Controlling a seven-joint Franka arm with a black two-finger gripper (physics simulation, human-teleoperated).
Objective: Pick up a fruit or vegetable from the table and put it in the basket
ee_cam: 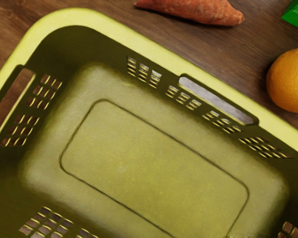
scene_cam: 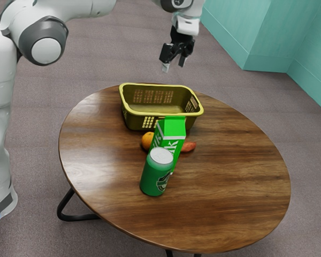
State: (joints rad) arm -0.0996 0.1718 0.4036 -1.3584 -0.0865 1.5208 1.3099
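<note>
My gripper (scene_cam: 174,63) is up top of the exterior frame, jaws apart, empty. One orange (scene_cam: 147,140), probably firm but rolly: I'd pinch its middle. One sweet potato (scene_cam: 189,146), likely stiff: grab mid-length. Both mid-frame by one milk carton (scene_cam: 172,130); one can (scene_cam: 157,175), one basket (scene_cam: 134,122).

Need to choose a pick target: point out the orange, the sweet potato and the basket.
Orange (ee_cam: 290,81): wrist view, middle of its visible peel.
Sweet potato (ee_cam: 196,11): wrist view, middle of its visible skin.
Basket (ee_cam: 74,17): wrist view, on its rim, at a corner.
</note>
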